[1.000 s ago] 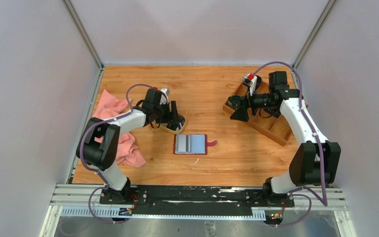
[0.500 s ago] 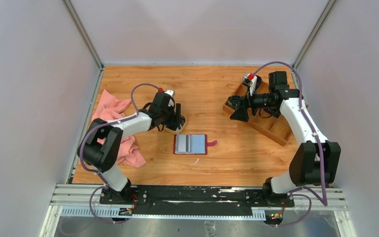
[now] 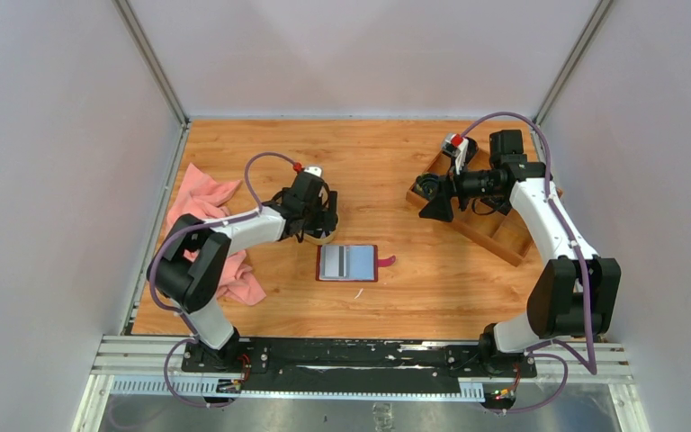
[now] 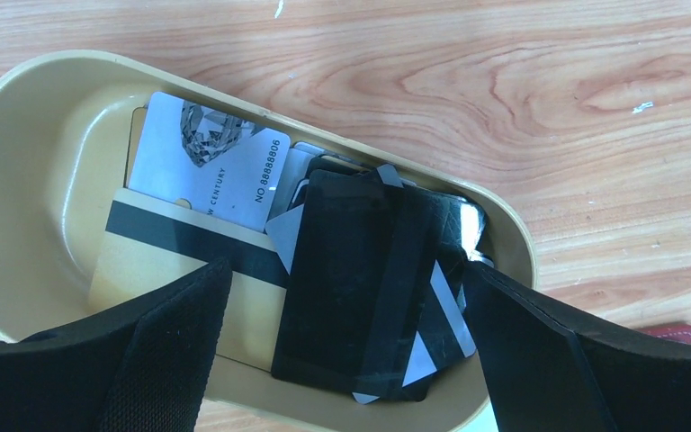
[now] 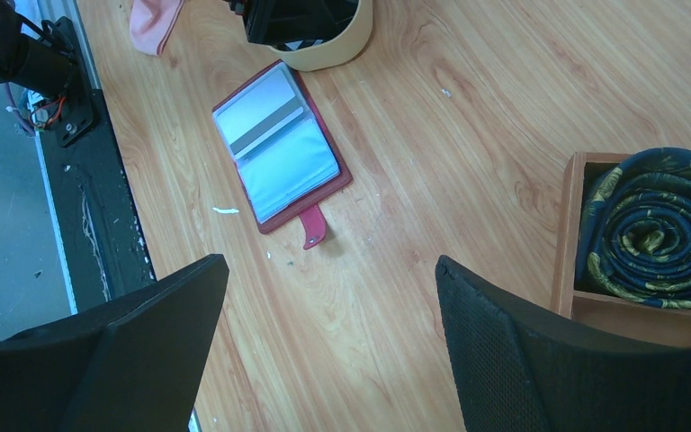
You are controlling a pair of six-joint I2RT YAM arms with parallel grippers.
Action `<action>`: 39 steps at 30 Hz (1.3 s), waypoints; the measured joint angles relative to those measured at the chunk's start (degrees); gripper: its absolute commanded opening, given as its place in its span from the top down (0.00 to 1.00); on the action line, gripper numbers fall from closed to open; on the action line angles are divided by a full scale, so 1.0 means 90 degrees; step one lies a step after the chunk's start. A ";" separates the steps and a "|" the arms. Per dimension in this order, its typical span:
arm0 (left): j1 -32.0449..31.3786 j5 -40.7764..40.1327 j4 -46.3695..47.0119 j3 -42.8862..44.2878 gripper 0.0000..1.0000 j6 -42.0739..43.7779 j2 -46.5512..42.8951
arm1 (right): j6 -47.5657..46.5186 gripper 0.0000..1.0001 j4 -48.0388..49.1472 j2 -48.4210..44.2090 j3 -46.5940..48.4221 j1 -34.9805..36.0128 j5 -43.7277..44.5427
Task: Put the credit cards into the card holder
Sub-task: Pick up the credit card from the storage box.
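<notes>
**Stock check: cards in the dish, holder open on the surface**

1. Your left pincer: jaws spread wide, gripping nothing, poised over the oval tan dish.
2. The credit cards: a loose pile inside that dish, black ones on top, a white card beneath.
3. The card holder: lying open on the surface just beside the dish, pockets facing up.
4. Your right pincer: released and empty, hovering near the wooden tray that holds a rolled tie.
</notes>
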 measured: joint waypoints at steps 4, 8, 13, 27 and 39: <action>-0.0153 -0.0340 -0.0010 0.0019 0.00 -0.0015 0.0068 | 0.0000 0.11 0.0000 0.0000 0.0000 0.0000 -0.0002; -0.0321 -0.0690 -0.0044 0.0085 0.00 -0.0019 0.0170 | 0.0000 0.11 0.0000 0.0000 0.0000 0.0000 -0.0002; -0.0384 -0.0952 -0.0032 0.0124 0.09 -0.0136 0.0245 | 0.0000 0.11 0.0000 0.0000 0.0000 0.0000 -0.0002; -0.0483 -0.1047 0.0138 0.0124 0.31 -0.0192 0.0274 | 0.0000 0.11 -0.0002 0.0000 0.0000 -0.0027 -0.0005; -0.0478 -0.1078 0.0148 0.0124 0.40 -0.0253 0.0270 | 0.0000 0.11 -0.0002 0.0000 0.0000 -0.0075 -0.0007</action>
